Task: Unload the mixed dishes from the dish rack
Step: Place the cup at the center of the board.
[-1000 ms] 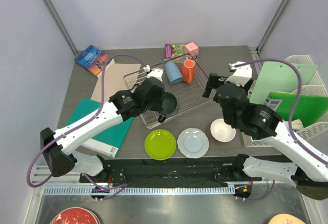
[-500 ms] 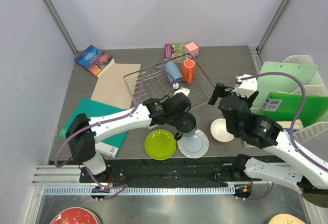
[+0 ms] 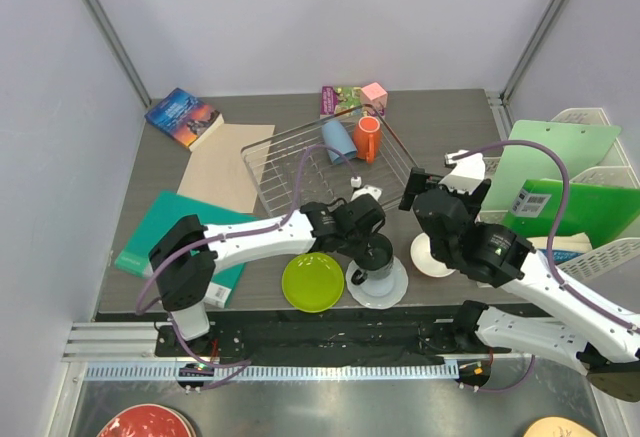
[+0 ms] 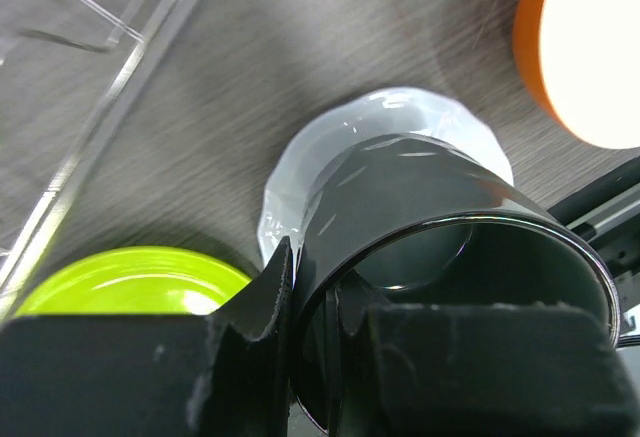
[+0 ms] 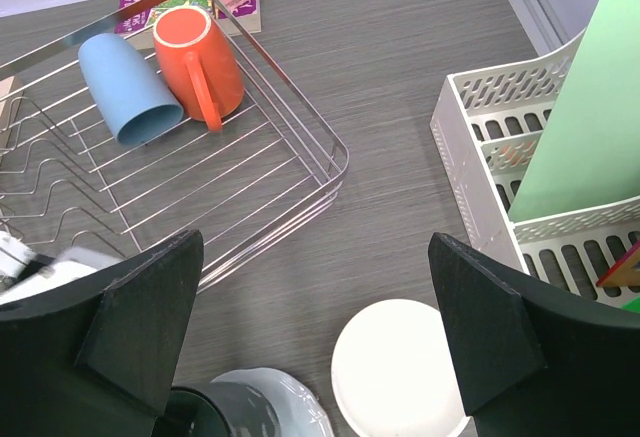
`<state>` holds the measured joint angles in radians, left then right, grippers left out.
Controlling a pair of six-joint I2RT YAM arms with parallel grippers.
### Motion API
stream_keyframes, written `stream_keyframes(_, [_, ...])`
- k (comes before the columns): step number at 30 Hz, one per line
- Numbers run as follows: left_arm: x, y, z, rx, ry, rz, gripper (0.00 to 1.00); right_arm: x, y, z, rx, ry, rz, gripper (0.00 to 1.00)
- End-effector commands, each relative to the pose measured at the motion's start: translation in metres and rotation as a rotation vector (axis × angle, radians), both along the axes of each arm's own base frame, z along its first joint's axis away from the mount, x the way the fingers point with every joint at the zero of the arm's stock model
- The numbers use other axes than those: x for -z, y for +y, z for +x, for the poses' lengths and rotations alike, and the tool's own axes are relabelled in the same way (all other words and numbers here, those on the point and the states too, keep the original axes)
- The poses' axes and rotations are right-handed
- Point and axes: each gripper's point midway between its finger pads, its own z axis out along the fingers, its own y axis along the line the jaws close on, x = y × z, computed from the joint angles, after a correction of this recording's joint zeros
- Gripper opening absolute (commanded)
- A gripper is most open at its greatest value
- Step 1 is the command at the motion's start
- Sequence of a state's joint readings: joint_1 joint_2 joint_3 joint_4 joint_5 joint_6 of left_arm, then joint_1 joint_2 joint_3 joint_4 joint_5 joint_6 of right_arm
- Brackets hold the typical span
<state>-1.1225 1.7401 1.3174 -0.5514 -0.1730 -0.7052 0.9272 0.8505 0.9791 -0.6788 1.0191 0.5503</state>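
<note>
My left gripper (image 3: 372, 253) (image 4: 320, 307) is shut on the wall of the dark grey mug (image 3: 378, 259) (image 4: 450, 217), one finger inside and one outside. The mug is upright over the pale blue-white plate (image 3: 392, 287) (image 4: 300, 157); I cannot tell whether it rests on it. The lime-green plate (image 3: 312, 282) (image 4: 120, 282) lies to its left. The white bowl with the orange outside (image 3: 430, 257) (image 5: 400, 372) stands to its right. In the dish rack (image 3: 285, 172) (image 5: 280, 187) lie the light blue cup (image 3: 337, 140) (image 5: 125, 87) and the orange mug (image 3: 368, 139) (image 5: 195, 57). My right gripper (image 3: 440, 182) (image 5: 315, 327) hangs open above the table between rack and bowl.
White lattice baskets (image 3: 600, 207) (image 5: 500, 147) with green folders (image 3: 560, 157) stand at the right edge. Books (image 3: 180, 115), a tan sheet (image 3: 225, 167) and a teal book (image 3: 175, 242) lie left of the rack. A small pink box (image 3: 374, 93) and a booklet sit behind it.
My left arm has carried the dark grey mug out of the rack, right and nearer, to over the pale plate. My right arm has shifted a little, still open.
</note>
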Motion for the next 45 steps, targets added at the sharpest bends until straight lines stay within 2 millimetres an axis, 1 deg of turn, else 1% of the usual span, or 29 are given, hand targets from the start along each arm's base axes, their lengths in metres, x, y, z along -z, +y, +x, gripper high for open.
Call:
stream_keyframes(1, [-0.011, -0.027, -0.006, 0.022, -0.009, -0.093, 0.0, -0.013, -0.005, 0.003, 0.047, -0.061, 0.061, 0.99])
stream_keyframes(9, [0.005, -0.025, -0.009, 0.021, 0.009, -0.062, 0.0, -0.012, -0.011, 0.001, 0.064, -0.072, 0.058, 1.0])
stream_keyframes(17, [0.026, -0.021, -0.013, 0.031, 0.029, -0.014, 0.0, -0.009, -0.012, 0.002, 0.065, -0.072, 0.045, 1.0])
stream_keyframes(21, [0.032, -0.018, -0.013, 0.028, 0.028, 0.006, 0.0, -0.008, -0.012, 0.002, 0.066, -0.071, 0.044, 0.99])
stream_keyframes(27, [0.029, -0.015, -0.011, 0.025, 0.014, 0.03, 0.01, -0.007, -0.012, 0.003, 0.068, -0.069, 0.038, 1.0])
stream_keyframes(29, [0.026, -0.015, -0.012, 0.031, 0.011, 0.036, 0.07, -0.007, -0.012, 0.003, 0.068, -0.068, 0.037, 1.0])
stream_keyframes(30, [0.025, -0.015, -0.014, 0.04, 0.011, 0.038, 0.14, -0.008, -0.013, 0.003, 0.069, -0.071, 0.037, 1.0])
stream_keyframes(33, [0.019, -0.016, -0.016, 0.052, -0.008, 0.045, 0.25, -0.008, -0.013, 0.003, 0.07, -0.073, 0.033, 0.99])
stream_keyframes(35, [0.018, -0.014, -0.016, 0.049, -0.012, 0.052, 0.27, -0.007, -0.013, 0.004, 0.071, -0.071, 0.024, 1.0])
stream_keyframes(40, [0.017, -0.011, -0.017, 0.043, -0.017, 0.062, 0.28, -0.008, -0.014, 0.004, 0.074, -0.075, 0.018, 1.0])
stream_keyframes(41, [0.015, -0.011, -0.016, 0.038, -0.021, 0.058, 0.29, -0.008, -0.014, 0.004, 0.074, -0.075, 0.017, 1.0])
stream_keyframes(43, [0.012, -0.009, -0.015, 0.03, -0.03, 0.061, 0.34, -0.008, -0.014, 0.004, 0.074, -0.076, 0.018, 1.0])
stream_keyframes(44, [0.007, -0.009, -0.014, 0.028, -0.037, 0.053, 0.36, -0.008, -0.014, 0.004, 0.074, -0.077, 0.02, 1.0])
stream_keyframes(45, [0.003, -0.008, -0.012, 0.021, -0.05, 0.05, 0.41, -0.009, -0.014, 0.004, 0.076, -0.079, 0.023, 1.0])
